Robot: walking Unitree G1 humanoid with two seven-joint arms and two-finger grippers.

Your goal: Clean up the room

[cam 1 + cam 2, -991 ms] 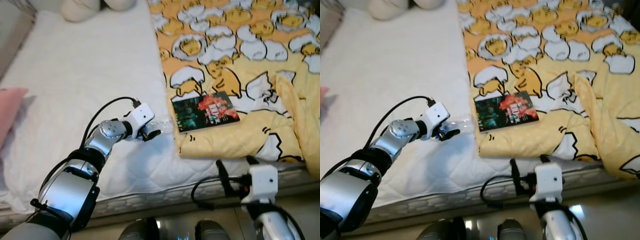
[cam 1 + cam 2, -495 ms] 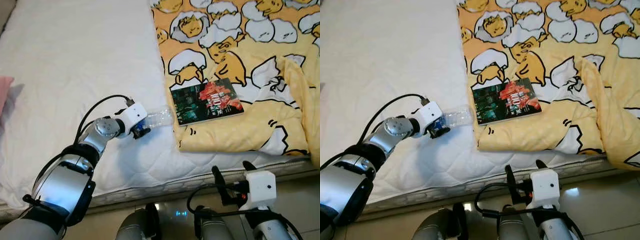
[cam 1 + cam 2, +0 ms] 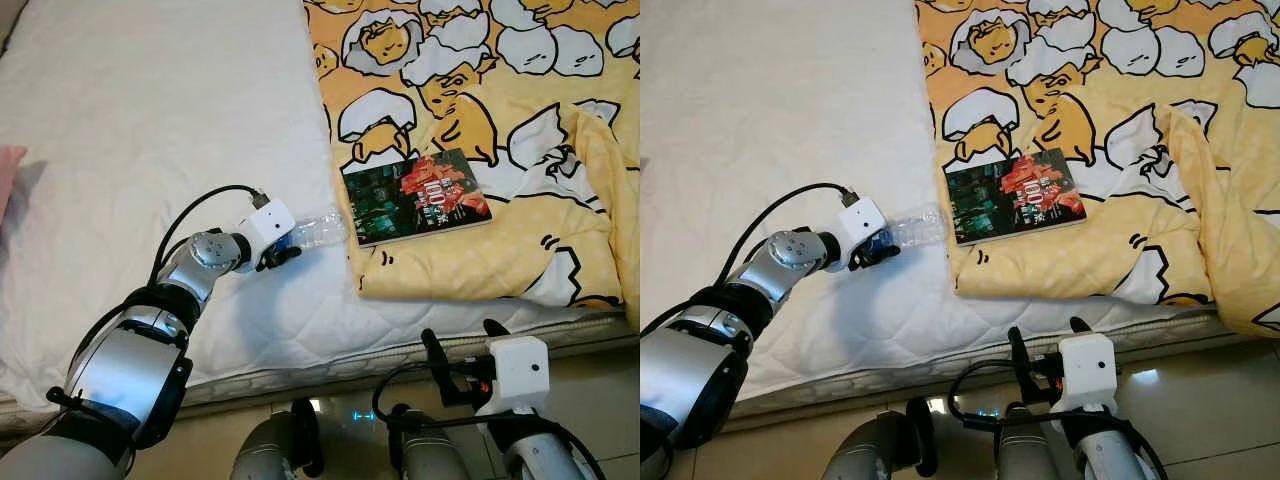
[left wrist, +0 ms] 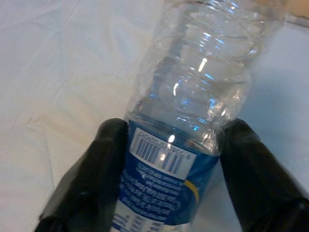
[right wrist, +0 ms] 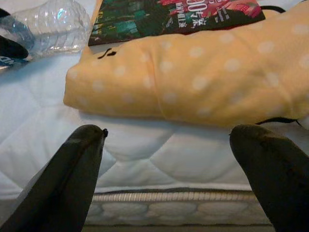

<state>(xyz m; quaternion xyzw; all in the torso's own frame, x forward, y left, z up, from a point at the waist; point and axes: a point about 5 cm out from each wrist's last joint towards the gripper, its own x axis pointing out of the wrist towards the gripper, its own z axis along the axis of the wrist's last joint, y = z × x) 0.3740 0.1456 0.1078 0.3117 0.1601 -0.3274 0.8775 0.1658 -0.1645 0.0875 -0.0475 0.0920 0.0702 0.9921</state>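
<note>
Left gripper (image 3: 284,252) clamps ribbed clear plastic bottle (image 3: 318,229) at blue label; bottle flat on quilted mattress (image 3: 150,130), long axis toward 2 o'clock. Right gripper (image 5: 169,159) spread wide, empty.

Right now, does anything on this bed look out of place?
Yes. A clear plastic bottle lies on its side on the white mattress, held by the left gripper. A book sits on the rumpled yellow blanket, whose corner is folded over.

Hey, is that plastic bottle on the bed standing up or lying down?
Lying down. The bottle rests on its side on the white mattress, beside the book, with the left hand closed around its labelled end.
</note>
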